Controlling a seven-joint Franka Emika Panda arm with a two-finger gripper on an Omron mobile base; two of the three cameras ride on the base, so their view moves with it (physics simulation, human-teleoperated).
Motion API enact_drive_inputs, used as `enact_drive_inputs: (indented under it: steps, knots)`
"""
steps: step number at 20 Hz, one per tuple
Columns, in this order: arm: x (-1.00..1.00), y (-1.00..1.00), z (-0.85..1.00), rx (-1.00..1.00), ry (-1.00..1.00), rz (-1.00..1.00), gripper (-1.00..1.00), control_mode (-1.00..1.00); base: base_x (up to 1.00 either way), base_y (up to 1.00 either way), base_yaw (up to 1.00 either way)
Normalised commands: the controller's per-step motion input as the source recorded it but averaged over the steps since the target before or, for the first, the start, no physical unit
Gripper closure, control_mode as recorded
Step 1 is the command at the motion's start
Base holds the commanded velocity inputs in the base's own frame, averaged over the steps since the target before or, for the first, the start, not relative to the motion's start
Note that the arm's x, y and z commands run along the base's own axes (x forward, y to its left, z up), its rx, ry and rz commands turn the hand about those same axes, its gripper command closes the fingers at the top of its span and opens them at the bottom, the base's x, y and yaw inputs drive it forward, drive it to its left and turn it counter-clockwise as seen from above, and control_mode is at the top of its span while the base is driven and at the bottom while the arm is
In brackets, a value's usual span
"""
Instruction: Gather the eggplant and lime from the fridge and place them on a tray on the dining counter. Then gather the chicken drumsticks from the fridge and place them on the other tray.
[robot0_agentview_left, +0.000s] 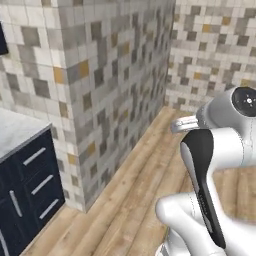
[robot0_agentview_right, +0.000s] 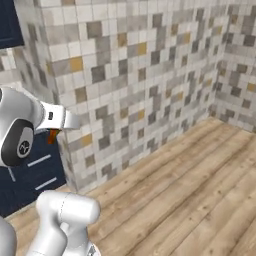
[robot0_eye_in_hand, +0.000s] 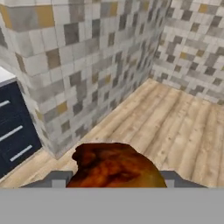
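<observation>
Drumstick (robot0_eye_in_hand: 114, 166) sits clamped in the part-open hand (robot0_eye_in_hand: 116, 181), directly ahead of the palm between both fingers. It looks dense, lumpy and probably greasy, so a grip across the thick meaty middle should hold better than the narrow bone end.

Glossy, bumpy reddish-brown chicken drumstick (robot0_eye_in_hand: 114, 168); matt mosaic-tiled grey and ochre wall (robot0_agentview_left: 107, 75); smooth pale plank wood floor (robot0_agentview_right: 200, 190); dark navy drawers (robot0_agentview_left: 30, 190) with metal handles

We see the chicken drumstick (robot0_eye_in_hand: 114, 166) cut off at the hand view's bottom; the dark cabinet (robot0_agentview_left: 27, 195) runs off the lower left edge.
</observation>
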Motion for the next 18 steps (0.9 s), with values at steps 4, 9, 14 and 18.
enact_drive_inputs:
  steps: [4, 9, 14, 18]
  knots:
    - [0.0, 0.0, 0.0, 0.0, 0.0, 0.0, 1.0, 1.0, 0.51, -0.77, -0.45]
    - [0.0, 0.0, 0.0, 0.0, 0.0, 0.0, 1.0, 1.0, 0.77, -0.28, -0.34]
    - [0.0, 0.0, 0.0, 0.0, 0.0, 0.0, 1.0, 1.0, 1.0, -0.13, -0.27]
    - [0.0, 0.0, 0.0, 0.0, 0.0, 0.0, 1.0, 1.0, 1.0, 0.05, -0.29]
